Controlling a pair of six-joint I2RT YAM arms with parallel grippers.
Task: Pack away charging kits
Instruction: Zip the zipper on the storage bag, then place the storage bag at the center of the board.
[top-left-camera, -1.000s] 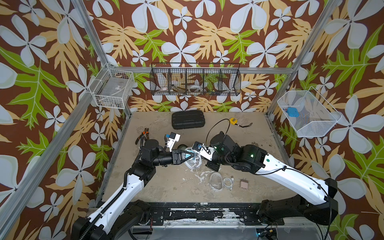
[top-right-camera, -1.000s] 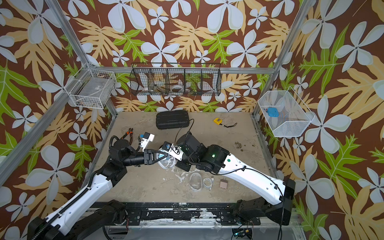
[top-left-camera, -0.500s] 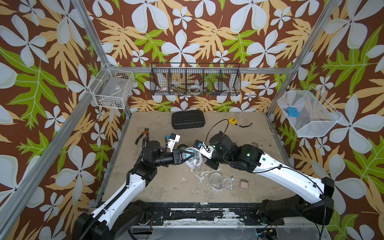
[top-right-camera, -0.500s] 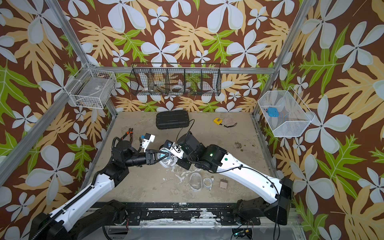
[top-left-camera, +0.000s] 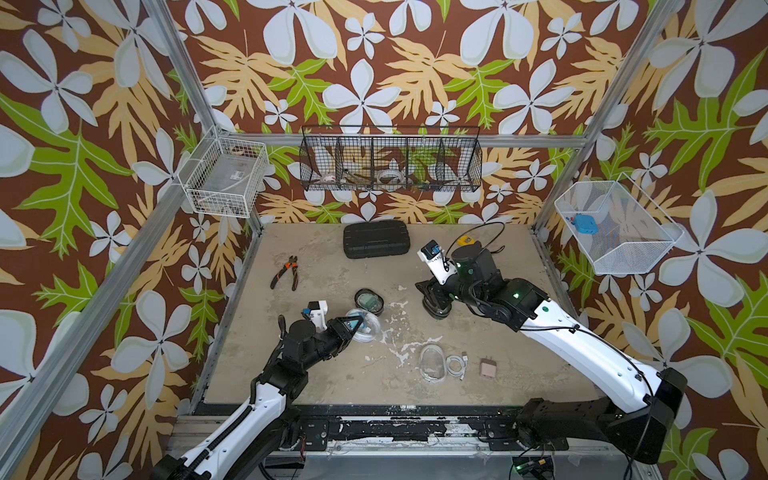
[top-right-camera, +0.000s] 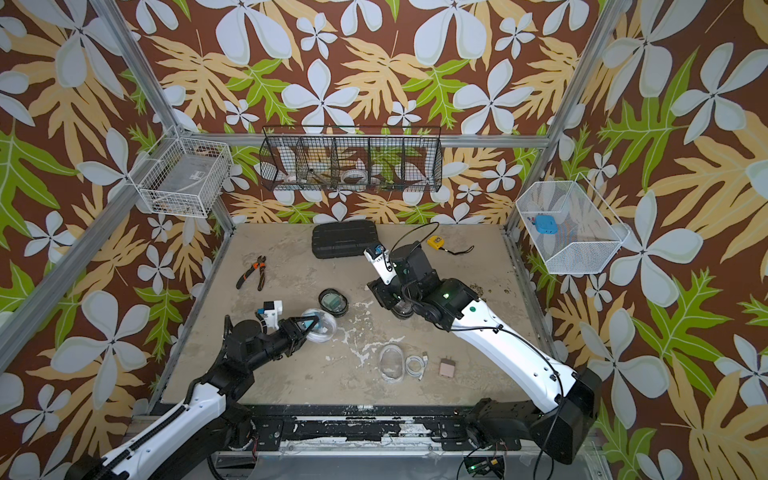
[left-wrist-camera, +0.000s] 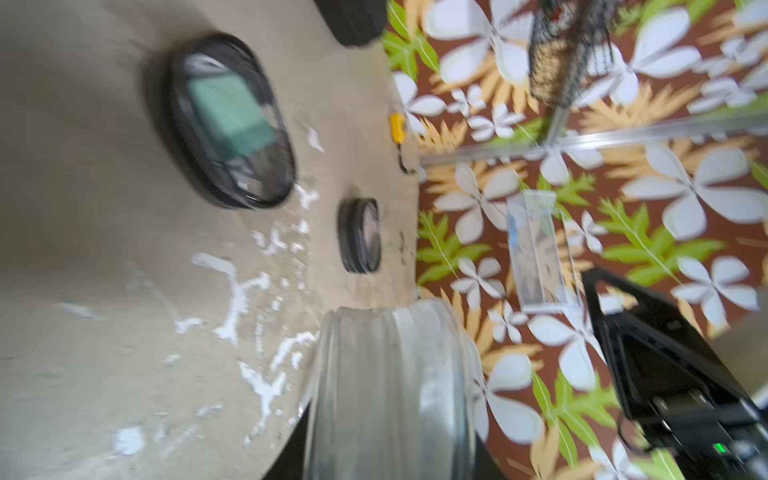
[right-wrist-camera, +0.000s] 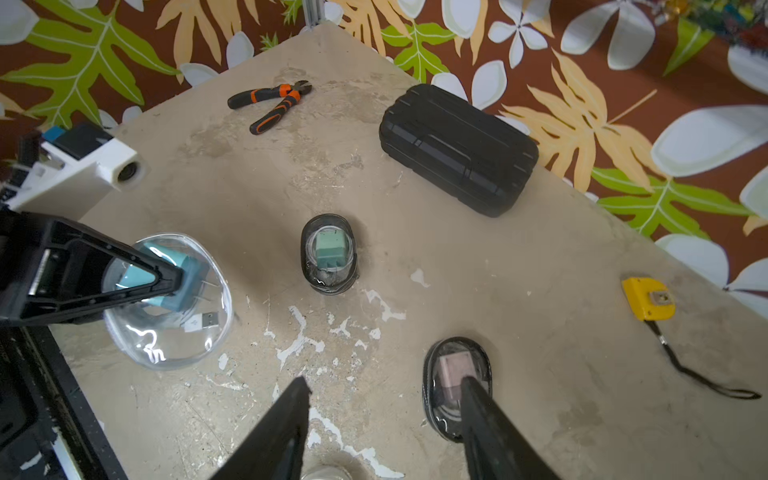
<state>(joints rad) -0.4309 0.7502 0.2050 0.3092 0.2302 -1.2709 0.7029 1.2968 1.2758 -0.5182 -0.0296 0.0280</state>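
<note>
My left gripper (top-left-camera: 352, 324) is shut on a clear oval case (right-wrist-camera: 166, 303) that holds a teal plug and a white cable, well above the table at front left. A black-rimmed case (top-left-camera: 369, 300) with a teal plug lies beside it. My right gripper (right-wrist-camera: 384, 386) stands open over bare table. One of its fingers (right-wrist-camera: 478, 411) overlaps a second black-rimmed case (right-wrist-camera: 455, 374) holding a pink plug. Near the front lie an empty clear case (top-left-camera: 432, 363), a coiled white cable (top-left-camera: 456, 365) and a pink plug (top-left-camera: 488, 368).
A large black ribbed case (top-left-camera: 377, 239), pliers (top-left-camera: 286, 272) and a yellow tape measure (top-left-camera: 466, 241) lie toward the back. On the walls hang a black wire basket (top-left-camera: 390, 166), a white basket (top-left-camera: 224, 178) and a white mesh basket (top-left-camera: 615, 228) with a blue block.
My right arm has swung away from the clear case to the right and back, and its jaws have opened. My left gripper has drawn slightly left and nearer with the case.
</note>
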